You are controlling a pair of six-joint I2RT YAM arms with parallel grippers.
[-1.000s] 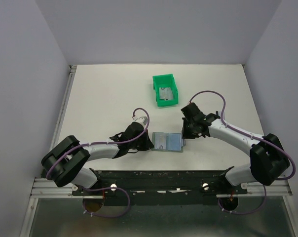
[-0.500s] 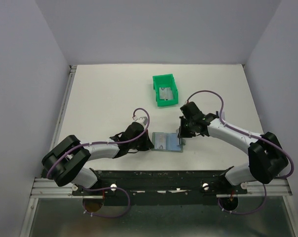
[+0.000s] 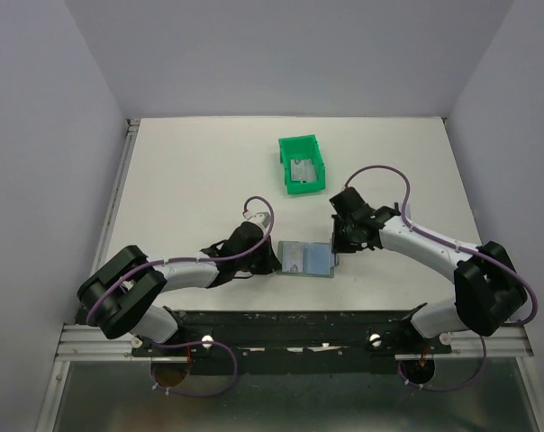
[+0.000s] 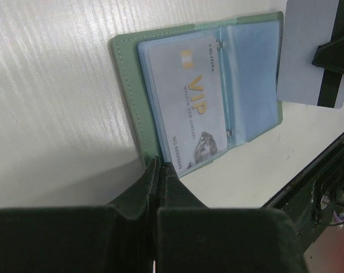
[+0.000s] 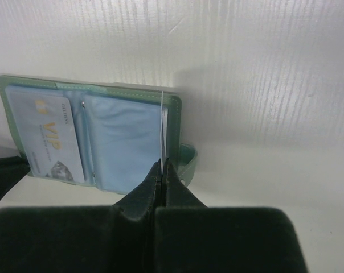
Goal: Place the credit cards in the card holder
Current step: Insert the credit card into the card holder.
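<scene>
The card holder (image 3: 306,259) lies open near the table's front edge, grey-green with pale blue pockets (image 4: 253,79). A VIP card (image 4: 189,102) sits in its left pocket. My right gripper (image 5: 163,164) is shut on a silvery credit card (image 5: 162,125) with a black stripe (image 4: 306,51). It holds the card upright on edge over the holder's right edge (image 5: 175,108). My left gripper (image 4: 159,162) is shut, with its tips at the holder's left edge (image 4: 126,85). Another card (image 3: 301,169) lies in the green bin (image 3: 303,144).
The green bin stands behind the holder, towards the middle of the table. The black rail (image 3: 299,319) of the arm bases runs just in front of the holder. Grey walls close in the table on three sides.
Half a second ago my right gripper leaned left over the holder with the card. It has swung back to the right edge. The left gripper and the holder have not moved.
</scene>
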